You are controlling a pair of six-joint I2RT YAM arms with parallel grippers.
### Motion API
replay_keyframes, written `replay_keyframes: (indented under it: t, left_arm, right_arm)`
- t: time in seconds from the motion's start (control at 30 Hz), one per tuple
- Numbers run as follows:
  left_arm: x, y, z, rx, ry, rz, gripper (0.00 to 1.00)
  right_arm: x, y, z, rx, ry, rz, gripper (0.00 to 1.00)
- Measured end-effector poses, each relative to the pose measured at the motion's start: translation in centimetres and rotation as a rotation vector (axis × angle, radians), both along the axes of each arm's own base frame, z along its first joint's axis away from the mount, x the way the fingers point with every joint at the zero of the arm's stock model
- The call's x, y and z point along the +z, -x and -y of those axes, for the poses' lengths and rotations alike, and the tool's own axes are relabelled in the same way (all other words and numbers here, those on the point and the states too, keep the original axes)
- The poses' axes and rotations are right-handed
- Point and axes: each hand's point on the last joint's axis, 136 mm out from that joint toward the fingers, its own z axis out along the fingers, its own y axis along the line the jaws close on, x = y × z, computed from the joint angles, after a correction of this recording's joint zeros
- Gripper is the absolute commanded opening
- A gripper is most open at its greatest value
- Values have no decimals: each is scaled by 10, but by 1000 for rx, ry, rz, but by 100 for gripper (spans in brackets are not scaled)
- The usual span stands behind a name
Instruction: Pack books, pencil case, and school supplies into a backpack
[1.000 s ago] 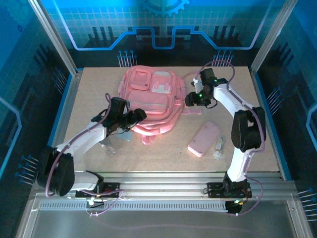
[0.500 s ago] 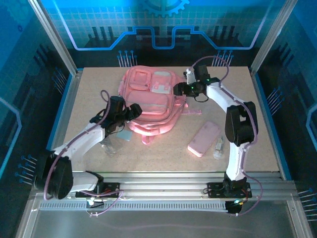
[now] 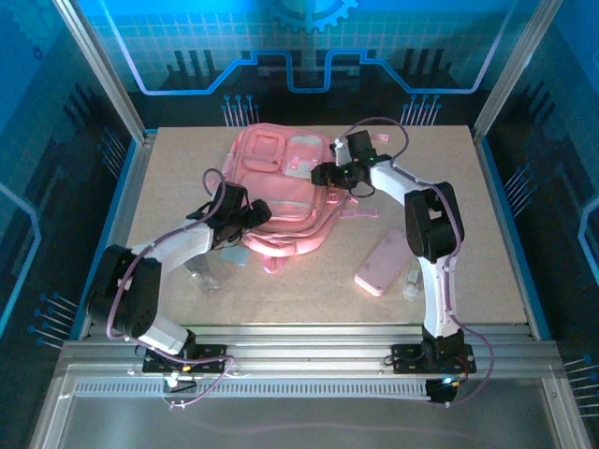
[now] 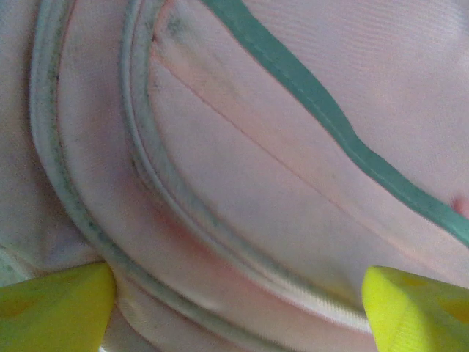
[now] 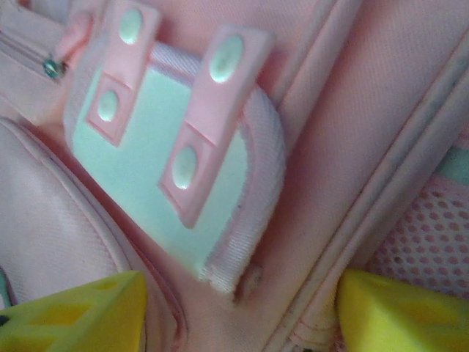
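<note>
The large pink fabric backpack (image 3: 281, 187) lies flat toward the back of the beige table (image 3: 168, 168). The left gripper (image 3: 255, 213) sits close over its lower-left piped seam, yellow fingers (image 4: 51, 308) spread and grasping nothing. The right gripper (image 3: 320, 175), likewise spread and empty, hangs over the mint-green pocket patch (image 5: 139, 161) at the backpack's upper right. The flat pale-pink pencil case (image 3: 386, 262) lies well apart, to the right.

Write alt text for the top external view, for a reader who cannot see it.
A pink backpack lies flat on a table, with two robot arms reaching onto it: the left arm at its near-left edge, the right arm at its right side. A pale-pink pencil case lies on the table to its near right.
</note>
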Motion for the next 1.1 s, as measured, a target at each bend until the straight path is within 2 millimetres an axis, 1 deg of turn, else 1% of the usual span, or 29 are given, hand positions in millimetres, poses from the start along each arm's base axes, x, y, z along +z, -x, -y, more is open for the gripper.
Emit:
replay_keyframes:
  t: [0.07,0.13,0.2,0.33,0.47,0.57,0.63,0.73,0.87,0.97,1.07,1.1]
  left_arm:
    - [-9,-9,-3,14,-13,-23,87]
    - [-18,-18,-6,29,-32,-40,87]
    - [-22,-27,-9,44,-44,-44,87]
    - [-22,-45,-14,73,-65,-25,87]
    - [-19,-67,-15,92,-78,4,88]
    - [-14,-92,-12,85,-87,31,88]
    - [-9,-112,-6,73,-76,55,87]
    - [-1,-129,4,51,-42,90,87]
    - [5,-132,12,23,-17,107,88]
    - [13,-134,15,-18,-39,98,88]
    - [34,-140,16,-87,-92,111,88]
    - [42,-141,17,-112,-111,121,88]
  right_arm:
    - [-1,13,1,-8,-7,-8,66]
    - [3,31,2,-18,-7,-19,66]
    - [7,48,0,-24,6,-31,66]
    - [14,79,-5,-32,42,-67,65]
    - [10,99,-8,-26,78,-124,65]
    - [1,111,-8,-18,100,-172,65]
    - [-2,119,-8,-13,105,-207,66]
    - [-6,133,-9,5,113,-258,66]
    - [-11,148,-11,30,135,-306,67]
    - [-8,152,-8,30,134,-317,67]
    - [4,159,2,19,112,-308,67]
    - [11,160,6,11,103,-298,67]
